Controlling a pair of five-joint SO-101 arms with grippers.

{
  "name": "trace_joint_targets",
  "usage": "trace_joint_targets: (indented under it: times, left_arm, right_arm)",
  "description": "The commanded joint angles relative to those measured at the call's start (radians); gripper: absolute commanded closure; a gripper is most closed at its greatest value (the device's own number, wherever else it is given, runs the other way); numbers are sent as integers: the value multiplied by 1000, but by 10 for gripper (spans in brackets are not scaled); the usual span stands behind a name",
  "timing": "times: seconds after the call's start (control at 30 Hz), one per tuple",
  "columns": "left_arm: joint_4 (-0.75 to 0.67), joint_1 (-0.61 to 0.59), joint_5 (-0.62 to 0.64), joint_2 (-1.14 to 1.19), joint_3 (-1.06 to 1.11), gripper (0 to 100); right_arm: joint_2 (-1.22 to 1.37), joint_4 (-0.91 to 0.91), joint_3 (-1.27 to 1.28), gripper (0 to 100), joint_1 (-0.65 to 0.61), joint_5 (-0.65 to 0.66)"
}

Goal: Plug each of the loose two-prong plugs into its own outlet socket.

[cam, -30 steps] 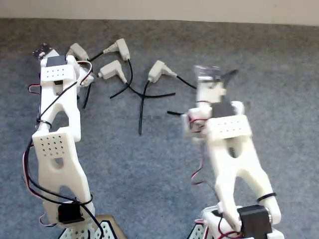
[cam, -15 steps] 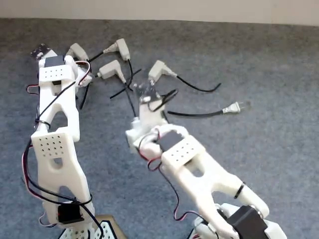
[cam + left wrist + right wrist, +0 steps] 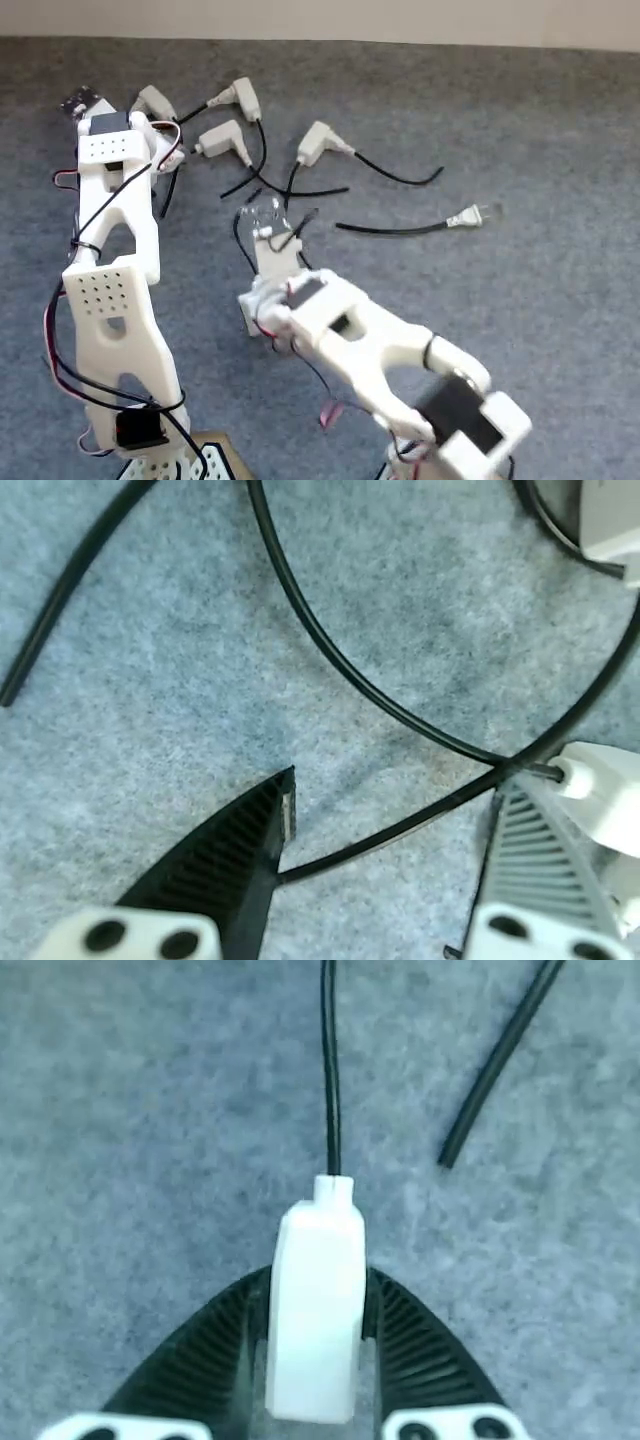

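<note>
Right gripper (image 3: 320,1280) has swung left from the right side and now sits mid-table, clamped on a white connector (image 3: 316,1340). Plug (image 3: 470,215) lies well to its right, untouched. Nearest socket (image 3: 315,140) is just beyond, but probably about to set the connector down. Far left, left gripper (image 3: 397,785) is wide open, straddling a cord (image 3: 400,823).
</note>
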Motion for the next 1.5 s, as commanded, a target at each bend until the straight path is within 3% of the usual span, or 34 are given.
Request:
trace_joint_targets:
  times: [0.0,0.17,0.4,0.67,1.3,1.47]
  left_arm:
    - [-14,-21,6,-8,-31,694]
    - [-14,-19,6,-8,-31,694]
    - [-14,-18,6,-8,-31,694]
    - [-14,-16,6,-8,-31,694]
    - [-14,-15,5,-8,-31,694]
    - [-14,-15,5,-8,-31,694]
  right_arm:
    - [136,193,-249,926,59,-40]
    - [197,291,-384,906,62,-40]
    - [194,298,-384,713,54,-8]
    - [24,374,-355,712,13,115]
    - [-31,352,-255,712,255,239]
    - [-133,492,-282,712,260,313]
